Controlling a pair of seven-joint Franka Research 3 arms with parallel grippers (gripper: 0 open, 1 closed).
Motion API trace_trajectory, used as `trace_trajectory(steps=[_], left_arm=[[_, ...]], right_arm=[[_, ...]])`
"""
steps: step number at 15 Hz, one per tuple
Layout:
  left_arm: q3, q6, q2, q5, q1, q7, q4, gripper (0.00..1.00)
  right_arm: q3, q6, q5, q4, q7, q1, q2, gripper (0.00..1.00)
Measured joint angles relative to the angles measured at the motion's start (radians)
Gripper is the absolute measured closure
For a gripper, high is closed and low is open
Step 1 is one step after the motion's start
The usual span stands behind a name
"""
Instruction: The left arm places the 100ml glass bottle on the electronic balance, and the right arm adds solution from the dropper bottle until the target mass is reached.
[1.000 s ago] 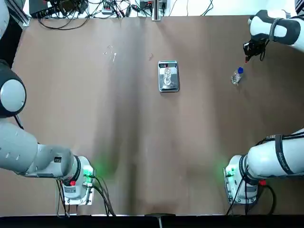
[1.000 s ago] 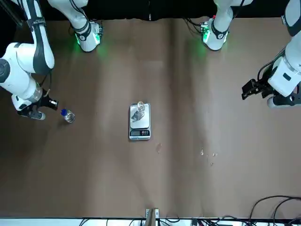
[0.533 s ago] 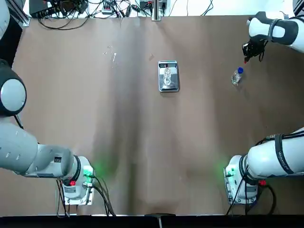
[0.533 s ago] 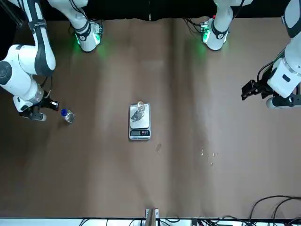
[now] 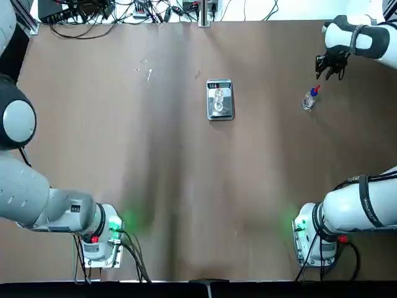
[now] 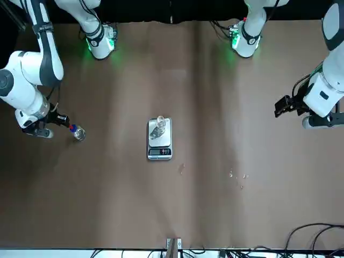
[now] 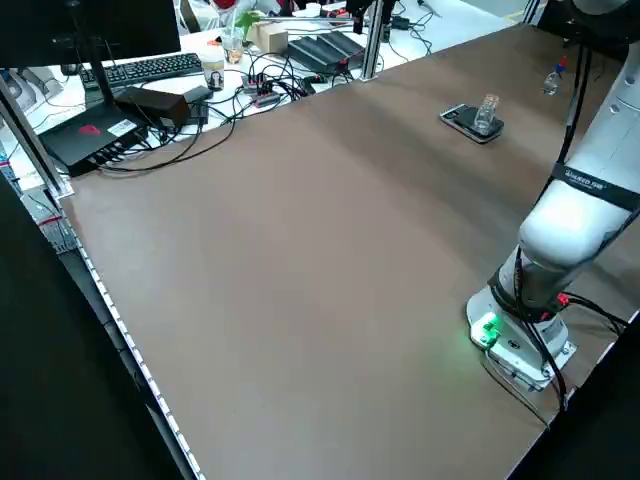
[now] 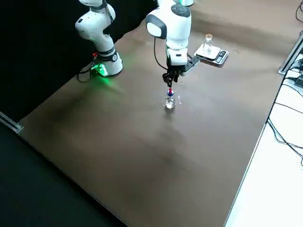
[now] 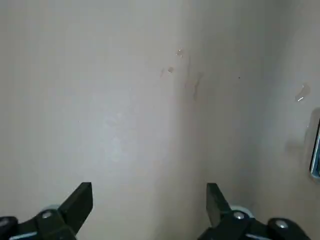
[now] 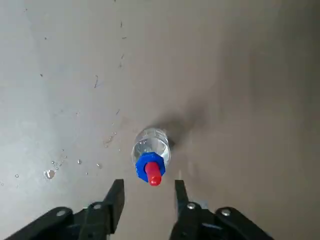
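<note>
The electronic balance [image 5: 220, 112] lies mid-table toward the far edge. The clear 100ml glass bottle [image 5: 218, 99] stands upright on it; both also show in the right side view, the bottle [image 8: 208, 42] on the balance [image 8: 218, 56]. The dropper bottle [image 5: 309, 100], with a blue collar and red tip, stands on the table at the right. My right gripper [image 10: 148, 192] hovers just above it, open, its fingers either side of the red tip [image 10: 154, 178] without touching. My left gripper [image 9: 147, 197] is open and holds nothing, over bare table far to the left [image 6: 284, 104].
Small droplets dot the table beside the dropper bottle [image 10: 50, 173] and on the far left part of the table [image 5: 145, 68]. Cables and electronics [image 5: 124, 9] line the far edge. Both arm bases glow green at the near edge [image 5: 113, 228].
A red tip seen at the right gripper's fingers earlier now sits on the dropper bottle's blue collar. The right gripper opened partway. The left arm stayed nearly in place.
</note>
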Motion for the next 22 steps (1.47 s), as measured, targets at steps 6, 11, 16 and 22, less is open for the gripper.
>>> trace_trajectory(steps=[6,11,16,22], left_arm=[[0.000,0.002,0.004,0.000,0.000,0.000,0.000,0.00],[0.000,0.002,0.011,0.000,0.000,0.000,0.000,0.00],[0.001,0.002,0.011,0.000,0.002,0.000,0.000,0.00],[0.001,0.002,0.009,0.004,0.013,0.024,0.004,0.00]], right_arm=[[0.001,0.006,0.000,0.047,-0.032,0.000,-0.001,0.38],[0.010,0.006,0.000,0.101,-0.034,0.000,-0.002,0.28],[0.018,-0.002,0.000,0.146,-0.035,0.006,-0.007,0.22],[0.029,-0.242,0.010,0.310,-0.035,0.054,-0.023,0.16]])
